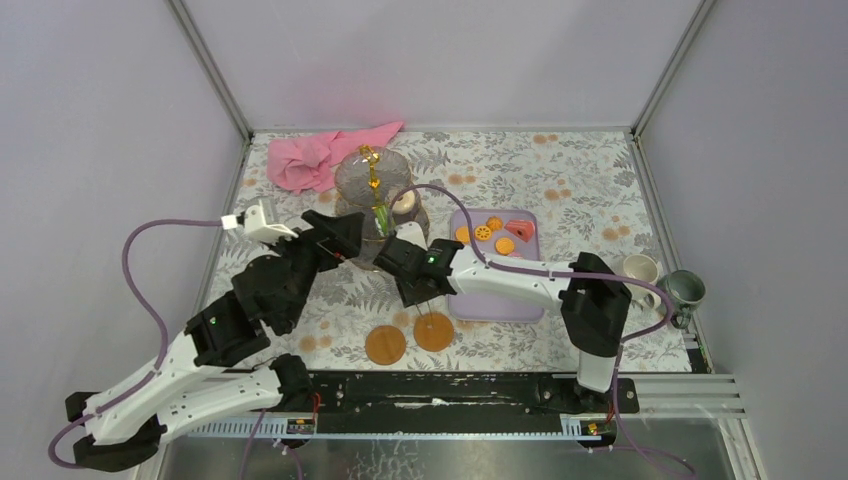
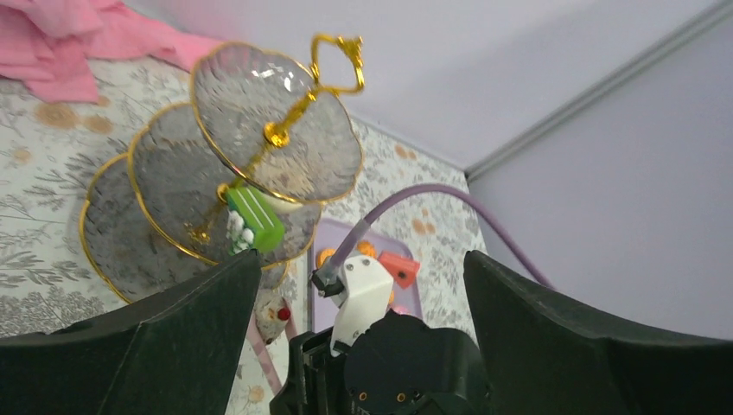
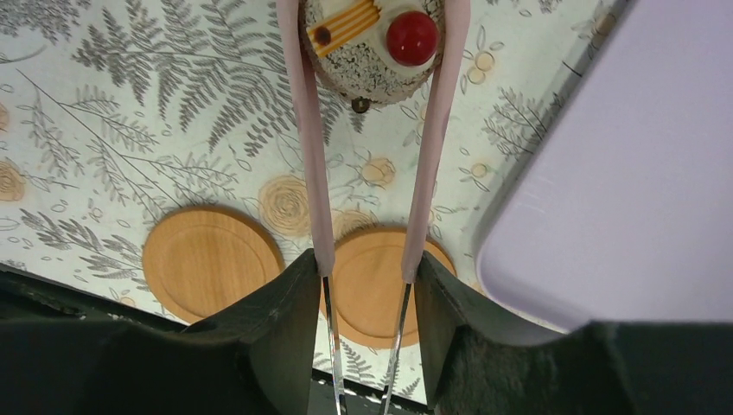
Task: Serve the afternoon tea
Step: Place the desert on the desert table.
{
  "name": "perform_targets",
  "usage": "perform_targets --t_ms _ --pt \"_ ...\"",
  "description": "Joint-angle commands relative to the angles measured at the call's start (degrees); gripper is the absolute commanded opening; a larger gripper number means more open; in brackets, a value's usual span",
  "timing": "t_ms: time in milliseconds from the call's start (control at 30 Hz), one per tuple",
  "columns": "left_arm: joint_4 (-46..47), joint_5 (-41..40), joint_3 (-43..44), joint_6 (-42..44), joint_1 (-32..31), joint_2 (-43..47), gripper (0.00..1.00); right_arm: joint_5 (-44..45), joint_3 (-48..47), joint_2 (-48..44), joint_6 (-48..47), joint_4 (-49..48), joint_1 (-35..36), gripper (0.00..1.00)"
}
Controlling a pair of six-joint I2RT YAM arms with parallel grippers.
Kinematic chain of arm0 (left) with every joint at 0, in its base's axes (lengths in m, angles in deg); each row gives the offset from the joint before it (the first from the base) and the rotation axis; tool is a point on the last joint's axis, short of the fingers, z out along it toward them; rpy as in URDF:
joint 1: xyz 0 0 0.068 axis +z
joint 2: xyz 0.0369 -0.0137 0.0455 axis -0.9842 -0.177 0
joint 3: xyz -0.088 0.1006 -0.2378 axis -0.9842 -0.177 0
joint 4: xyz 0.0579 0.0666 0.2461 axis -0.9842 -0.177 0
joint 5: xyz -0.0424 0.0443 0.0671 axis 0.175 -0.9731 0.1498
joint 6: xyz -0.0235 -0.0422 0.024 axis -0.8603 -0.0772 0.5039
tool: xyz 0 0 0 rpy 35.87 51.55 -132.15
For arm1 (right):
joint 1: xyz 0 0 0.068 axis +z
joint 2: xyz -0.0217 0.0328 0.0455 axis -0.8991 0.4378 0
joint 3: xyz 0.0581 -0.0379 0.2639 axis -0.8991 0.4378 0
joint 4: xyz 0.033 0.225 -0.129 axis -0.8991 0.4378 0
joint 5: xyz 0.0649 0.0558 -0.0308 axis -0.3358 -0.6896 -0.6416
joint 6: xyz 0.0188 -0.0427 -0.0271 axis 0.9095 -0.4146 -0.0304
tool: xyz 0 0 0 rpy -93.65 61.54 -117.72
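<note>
At the stand's near side, right claw (image 3: 367, 264) is clenched on the handle end of the tongs (image 3: 307, 130). The tong arms run straight ahead of it. Their tips pinch a cupcake (image 3: 367, 47), cherry up. From above, the cupcake sits at the stand's right rim. Cannot tell if it touches the glass.

Below this claw are two coasters, one directly beneath (image 3: 370, 277) and one to its left (image 3: 212, 259), just apart. A narrow strip of table (image 3: 130, 104) shows between the right coaster and the tray (image 3: 622, 173). The tray's long edge runs close along the claw's right side, its rounded corner near the right finger. The dark rail (image 3: 52, 294) at the table's near edge lies behind and to the left. Ahead and to the left, fern print shows as far as the view goes.

The left claw (image 2: 360, 259) is released, fingers spread wide with nothing gripped. The right wrist housing sits low between them, so the two claws are crowded. Ahead and up-left of this claw is the stand (image 2: 259, 130), its gold-edged tiers overlapping in the view. A green cake (image 2: 255, 218) is on a lower tier by the stem. The cloth (image 2: 78, 43) is farther ahead and left, beyond the stand by the back wall.

Biscuits (image 1: 484, 232) are on the tray, ahead and right of the right claw. The cream mug (image 1: 640, 268) and grey-green mug (image 1: 685, 288) are well off to its right past the tray, side by side at the table's right edge.
</note>
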Motion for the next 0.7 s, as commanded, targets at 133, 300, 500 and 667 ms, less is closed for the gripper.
perform_targets --t_ms 133,300,500,667 --pt "-0.86 -12.8 2.76 1.34 0.42 2.57 0.95 -0.88 -7.93 4.48 -3.75 -1.56 -0.06 0.36" --pt "-0.62 -14.34 3.13 2.5 0.41 2.33 0.96 -1.49 -10.04 6.93 -4.61 -1.87 -0.88 0.36" --pt "1.45 -15.12 2.66 4.1 0.43 2.9 0.96 -2.25 -11.26 8.66 -5.51 -2.83 -2.57 0.36" --pt "2.75 -15.41 2.26 5.4 0.43 2.76 0.96 -2.74 -12.18 10.38 -6.65 -3.26 -3.84 0.36"
